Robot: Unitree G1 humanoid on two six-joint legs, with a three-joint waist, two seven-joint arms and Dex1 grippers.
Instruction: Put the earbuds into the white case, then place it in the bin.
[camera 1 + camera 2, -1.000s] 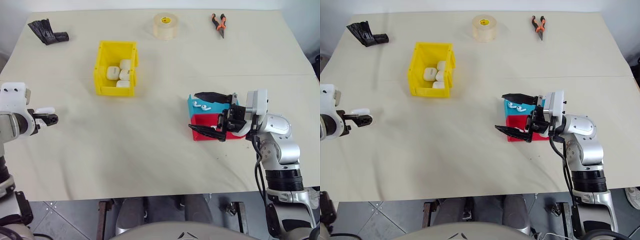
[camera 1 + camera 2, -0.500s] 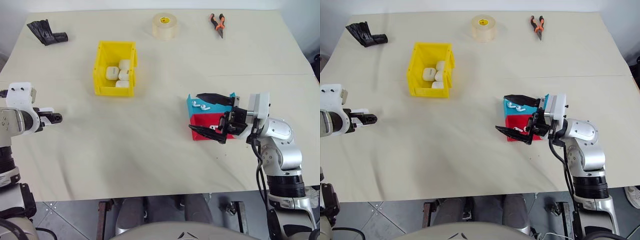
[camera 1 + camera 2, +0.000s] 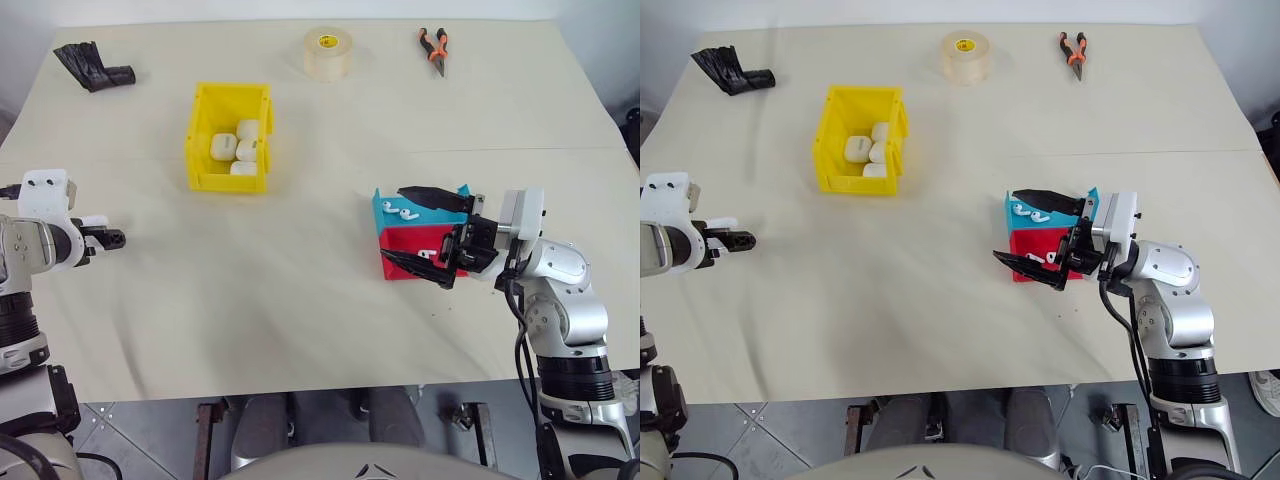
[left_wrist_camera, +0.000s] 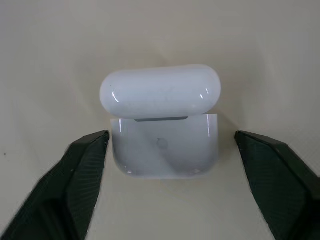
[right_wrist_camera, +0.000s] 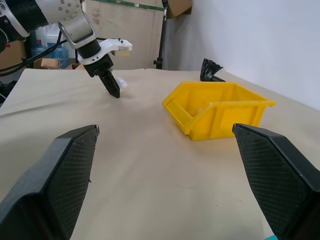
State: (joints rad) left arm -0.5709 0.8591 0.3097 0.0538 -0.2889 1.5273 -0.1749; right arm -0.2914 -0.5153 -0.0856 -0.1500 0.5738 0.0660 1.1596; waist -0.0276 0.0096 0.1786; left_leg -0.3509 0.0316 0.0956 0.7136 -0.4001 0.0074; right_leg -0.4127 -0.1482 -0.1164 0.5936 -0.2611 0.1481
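A white case (image 4: 165, 150) stands on the table with its flip lid ajar. It sits between the fingers of my left gripper (image 3: 108, 238) at the table's left edge. One finger nearly touches the case and a small gap shows at the other, so the gripper is open around it. Two earbuds (image 3: 404, 212) lie in the blue tray (image 3: 385, 205) at the right. My right gripper (image 3: 393, 222) hovers over the blue tray and the red tray (image 3: 410, 240), wide open and empty. The yellow bin (image 3: 200, 150) stands at the back left and holds several white cases.
A roll of tape (image 3: 329, 52) and orange-handled pliers (image 3: 436, 48) lie at the table's far edge. A black object (image 3: 95, 65) sits at the far left corner. Bare cloth stretches between the bin and the trays.
My left gripper's fingers have drawn closer together around the case. Both hands have moved a little to the right. The whole picture has shifted slightly.
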